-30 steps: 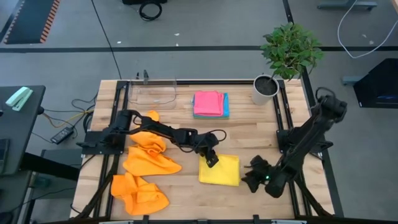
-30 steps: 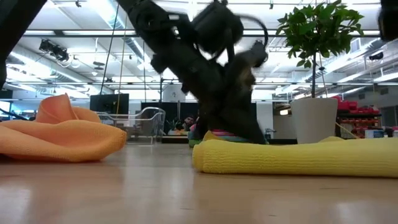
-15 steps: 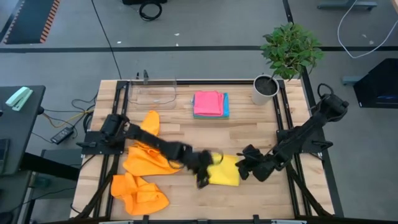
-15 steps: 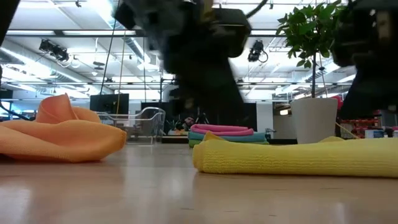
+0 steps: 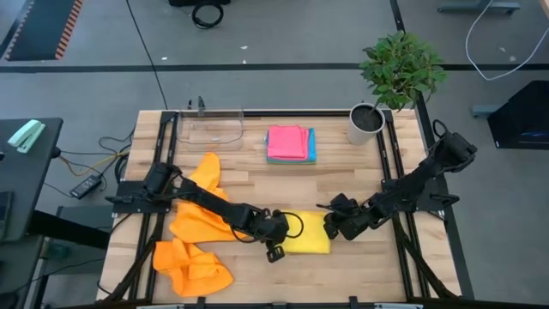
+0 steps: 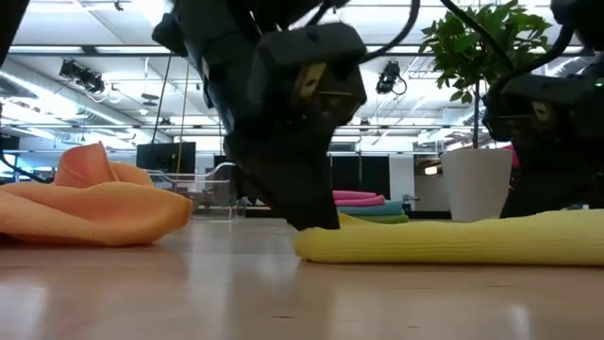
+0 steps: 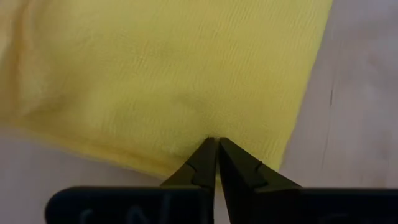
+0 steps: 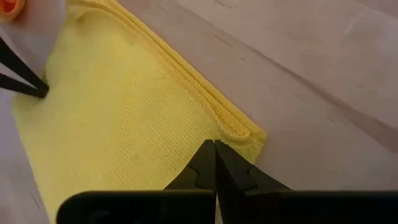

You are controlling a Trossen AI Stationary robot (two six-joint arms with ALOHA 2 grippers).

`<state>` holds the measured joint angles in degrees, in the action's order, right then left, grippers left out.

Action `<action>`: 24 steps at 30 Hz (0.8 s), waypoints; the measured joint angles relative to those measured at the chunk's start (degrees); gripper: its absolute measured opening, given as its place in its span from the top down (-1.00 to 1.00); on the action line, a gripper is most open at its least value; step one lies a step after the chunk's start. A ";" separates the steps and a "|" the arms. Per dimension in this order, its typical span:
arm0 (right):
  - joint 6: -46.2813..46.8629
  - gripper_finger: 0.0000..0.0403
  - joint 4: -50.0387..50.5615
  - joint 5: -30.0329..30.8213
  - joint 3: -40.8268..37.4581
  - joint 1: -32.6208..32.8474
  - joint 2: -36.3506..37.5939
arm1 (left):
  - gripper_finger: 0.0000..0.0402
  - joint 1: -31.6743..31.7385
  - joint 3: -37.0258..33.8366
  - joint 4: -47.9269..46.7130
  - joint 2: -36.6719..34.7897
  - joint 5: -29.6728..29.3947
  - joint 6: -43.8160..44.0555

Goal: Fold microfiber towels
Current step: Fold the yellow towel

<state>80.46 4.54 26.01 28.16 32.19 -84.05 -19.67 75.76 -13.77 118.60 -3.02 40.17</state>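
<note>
At the front middle of the wooden table (image 5: 343,180), both grippers are pressed closed on the folded yellow towel (image 5: 306,233). The left gripper (image 5: 275,249) has its fingers shut together on the towel's left front corner; in the left wrist view the two tips (image 7: 205,163) meet on the yellow edge. The right gripper (image 5: 328,230) is closed in the same way on the right edge, near the layered corner seen in the right wrist view. Left of the towel lie crumpled orange towels (image 5: 199,240). Farther back, a pink towel (image 5: 286,141) sits folded on a blue one, between a clear plastic tray (image 5: 210,126) and a potted plant (image 5: 396,73).
</note>
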 joint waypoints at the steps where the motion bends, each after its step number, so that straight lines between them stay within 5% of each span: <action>1: -0.36 0.99 -0.04 0.01 0.02 -0.15 0.00 | 0.88 0.01 0.04 0.01 0.17 0.08 -0.02; 12: -5.02 0.94 0.95 -0.38 0.17 -0.57 7.20 | 0.89 2.52 -0.01 -3.44 -4.78 0.92 -1.71; 21: 6.54 0.74 5.40 -0.14 0.20 2.25 15.17 | 0.50 4.15 -0.91 -18.91 -13.43 -4.29 15.09; 24: 11.86 0.55 8.68 -0.15 0.18 4.40 14.70 | 0.30 4.71 -4.37 -15.26 -13.37 -4.24 17.97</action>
<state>92.31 13.22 25.86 28.34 36.59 -69.35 -14.95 71.39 -29.03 105.23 -7.26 58.14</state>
